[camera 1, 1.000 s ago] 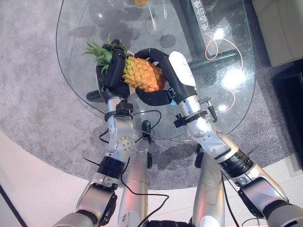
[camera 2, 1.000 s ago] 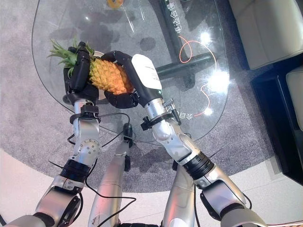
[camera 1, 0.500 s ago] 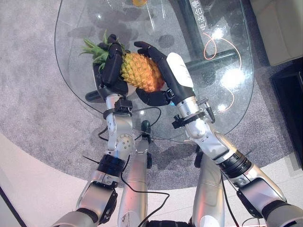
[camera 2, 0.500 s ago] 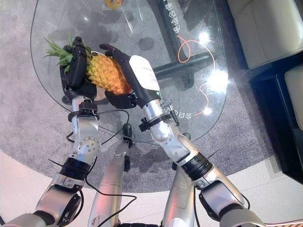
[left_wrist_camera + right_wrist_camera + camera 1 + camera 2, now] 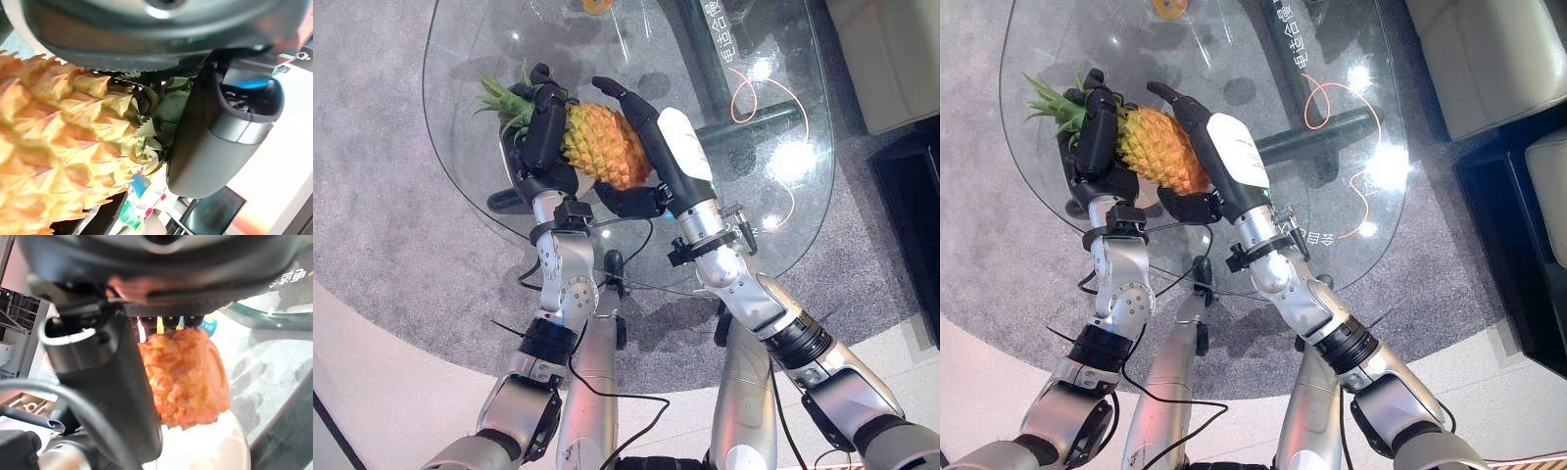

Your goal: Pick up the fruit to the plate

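Since pineapple (image 5: 597,145) is big and heavy, both hands share it — left hand (image 5: 540,137) curled round leafy end, right hand (image 5: 658,147) cupping fat end, fingers fairly straight. Fruit held up over glass worktop (image 5: 773,196) — white plate (image 5: 215,450) just below.

We seem to be in a showroom. We look down on a low oval glass coffee table (image 5: 783,88) with a dark metal frame under its top, standing on a grey carpet (image 5: 382,225). Beside it we see the pale cushions of a sofa (image 5: 1489,59) and a piece of dark furniture (image 5: 911,215) at the carpet's edge.
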Robot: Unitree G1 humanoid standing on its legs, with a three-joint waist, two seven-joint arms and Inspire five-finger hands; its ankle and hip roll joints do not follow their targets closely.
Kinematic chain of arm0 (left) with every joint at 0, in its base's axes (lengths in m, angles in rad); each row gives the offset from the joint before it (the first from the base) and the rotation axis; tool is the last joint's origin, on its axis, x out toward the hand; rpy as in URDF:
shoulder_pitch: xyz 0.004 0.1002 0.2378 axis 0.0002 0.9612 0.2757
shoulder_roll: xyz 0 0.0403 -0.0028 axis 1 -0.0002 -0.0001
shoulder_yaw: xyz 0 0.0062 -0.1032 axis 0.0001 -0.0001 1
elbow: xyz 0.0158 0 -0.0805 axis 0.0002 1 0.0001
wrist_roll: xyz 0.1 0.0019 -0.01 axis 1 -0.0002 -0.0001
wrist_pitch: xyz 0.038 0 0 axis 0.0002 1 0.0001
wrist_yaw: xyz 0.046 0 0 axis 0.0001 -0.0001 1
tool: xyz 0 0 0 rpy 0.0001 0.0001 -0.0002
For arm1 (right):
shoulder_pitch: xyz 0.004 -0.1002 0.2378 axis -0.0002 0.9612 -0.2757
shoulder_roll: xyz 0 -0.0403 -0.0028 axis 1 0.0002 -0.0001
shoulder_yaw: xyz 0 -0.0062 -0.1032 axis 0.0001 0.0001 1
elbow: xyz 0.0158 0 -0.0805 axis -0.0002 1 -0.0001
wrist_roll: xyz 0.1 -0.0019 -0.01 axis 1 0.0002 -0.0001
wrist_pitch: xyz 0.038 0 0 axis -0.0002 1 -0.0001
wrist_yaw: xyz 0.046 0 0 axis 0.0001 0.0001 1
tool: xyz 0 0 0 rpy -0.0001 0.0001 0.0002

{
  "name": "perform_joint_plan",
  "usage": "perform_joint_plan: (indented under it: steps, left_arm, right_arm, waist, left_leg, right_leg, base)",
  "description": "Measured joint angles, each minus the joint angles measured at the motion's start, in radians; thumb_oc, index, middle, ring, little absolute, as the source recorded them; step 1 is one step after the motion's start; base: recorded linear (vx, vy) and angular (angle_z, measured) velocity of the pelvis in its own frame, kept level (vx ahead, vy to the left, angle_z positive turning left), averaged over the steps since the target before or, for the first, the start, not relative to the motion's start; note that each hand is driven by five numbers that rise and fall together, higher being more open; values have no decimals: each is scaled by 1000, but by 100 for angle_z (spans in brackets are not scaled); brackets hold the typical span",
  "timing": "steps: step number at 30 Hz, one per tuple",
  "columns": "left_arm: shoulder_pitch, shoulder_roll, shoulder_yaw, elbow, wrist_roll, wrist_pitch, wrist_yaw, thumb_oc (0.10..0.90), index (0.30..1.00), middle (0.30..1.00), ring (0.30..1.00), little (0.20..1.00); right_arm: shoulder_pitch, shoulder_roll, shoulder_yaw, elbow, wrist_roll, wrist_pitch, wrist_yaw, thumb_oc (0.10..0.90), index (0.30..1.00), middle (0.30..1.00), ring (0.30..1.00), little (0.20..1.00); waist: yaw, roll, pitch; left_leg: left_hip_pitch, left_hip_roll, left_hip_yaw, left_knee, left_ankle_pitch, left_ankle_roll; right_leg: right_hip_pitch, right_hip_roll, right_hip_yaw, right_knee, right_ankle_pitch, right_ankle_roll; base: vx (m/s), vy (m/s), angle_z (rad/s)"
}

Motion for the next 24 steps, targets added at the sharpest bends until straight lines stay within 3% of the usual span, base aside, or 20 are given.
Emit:
perform_joint_plan:
  steps: [13,24]
  left_arm:
    - [-9,-15,-12,-31,199,-4,298,100,300,300,300,200]
    - [-19,-30,-12,-31,241,-24,420,100,300,300,300,200]
  right_arm:
    - [-1,17,7,0,0,2,-7,800,900,900,900,900]
    - [-1,19,13,0,0,3,-13,800,900,900,900,900]
  waist:
    - [12,0,0]
    - [21,0,0]
  left_leg:
    - [0,0,0,-1,1,0]
    - [0,0,0,-3,1,0]
  right_leg:
    - [-1,0,0,1,0,0]
    - [-1,0,0,0,-1,0]
  base:
    - [0,0,0]
    - [0,0,0]
